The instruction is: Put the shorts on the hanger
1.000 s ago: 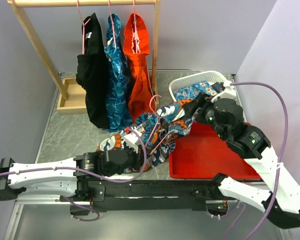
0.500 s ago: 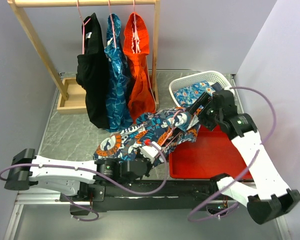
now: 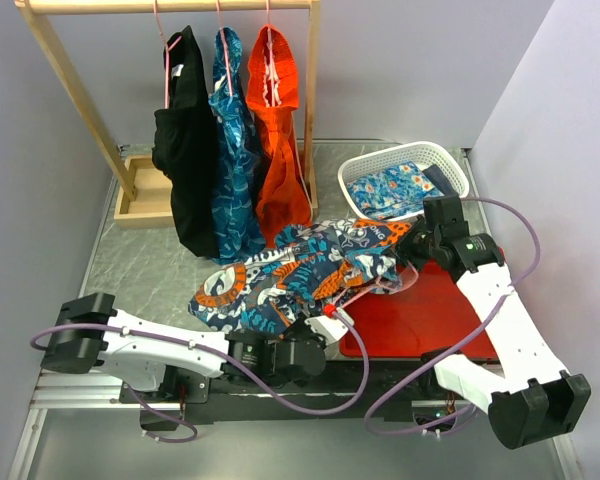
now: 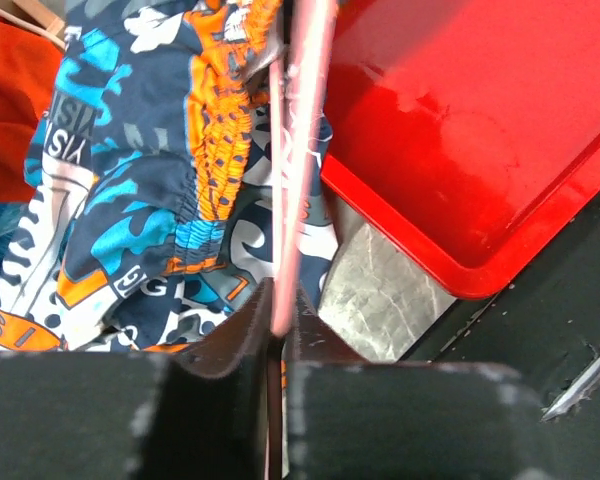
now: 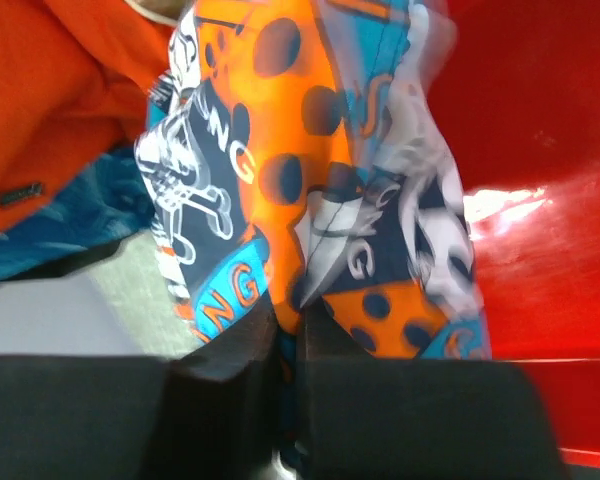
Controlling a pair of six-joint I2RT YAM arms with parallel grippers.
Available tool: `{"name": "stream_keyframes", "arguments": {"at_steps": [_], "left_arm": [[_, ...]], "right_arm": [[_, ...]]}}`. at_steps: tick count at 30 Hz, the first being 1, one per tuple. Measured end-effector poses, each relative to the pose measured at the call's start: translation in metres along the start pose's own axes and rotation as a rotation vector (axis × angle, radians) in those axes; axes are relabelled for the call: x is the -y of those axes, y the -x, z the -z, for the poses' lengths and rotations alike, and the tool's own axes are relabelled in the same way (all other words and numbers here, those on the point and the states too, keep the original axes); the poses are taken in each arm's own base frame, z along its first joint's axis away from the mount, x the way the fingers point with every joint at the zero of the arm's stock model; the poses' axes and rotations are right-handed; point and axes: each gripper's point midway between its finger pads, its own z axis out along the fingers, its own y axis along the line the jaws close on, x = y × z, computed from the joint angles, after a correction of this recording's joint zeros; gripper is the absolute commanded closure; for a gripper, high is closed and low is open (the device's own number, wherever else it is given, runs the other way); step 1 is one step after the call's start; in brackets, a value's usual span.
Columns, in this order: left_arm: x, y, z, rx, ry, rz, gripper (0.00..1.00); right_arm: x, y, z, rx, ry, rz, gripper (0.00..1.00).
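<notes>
Bunched beside red plastic tray (image 3: pixel 440 310): floppy navy-white-orange print shorts (image 3: pixel 300 270)
Clamping thin pink wire hanger (image 4: pixel 302 150) with left gripper (image 4: pixel 280 315), pinching shorts with right gripper (image 5: pixel 288 325).

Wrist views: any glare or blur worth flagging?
Left wrist: thin pink wire hanger blurred near the lens, pale glare on the glossy red plastic tray. Right wrist: bright glare streak on that tray; navy, white and orange printed shorts mostly sharp.
</notes>
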Motion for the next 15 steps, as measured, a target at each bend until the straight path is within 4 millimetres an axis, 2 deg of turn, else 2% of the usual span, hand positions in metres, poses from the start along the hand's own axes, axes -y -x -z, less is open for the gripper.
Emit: {"name": "stream_keyframes", "arguments": {"at_steps": [1,4,10,13,15], "left_arm": [[0.0,0.0,0.0,-0.001,0.001,-0.01,0.7],[0.001,0.001,0.0,0.002,0.002,-0.02,0.48],[0.006,0.018,0.003,0.032,-0.017,0.063,0.24],[0.005,0.026,0.01,0.045,-0.04,0.124,0.18],[0.0,0.036,0.019,0.065,-0.056,0.192,0.18]], "right_arm": [[0.0,-0.001,-0.001,-0.002,0.004,-0.017,1.0],[0.004,-0.004,-0.005,-0.015,0.006,-0.036,1.0],[0.002,-0.005,-0.001,-0.007,0.045,0.011,1.0],[-0.004,-0.002,0.008,0.022,0.089,0.041,1.0],[-0.007,-0.001,0.011,0.029,0.109,0.059,1.0]]}}
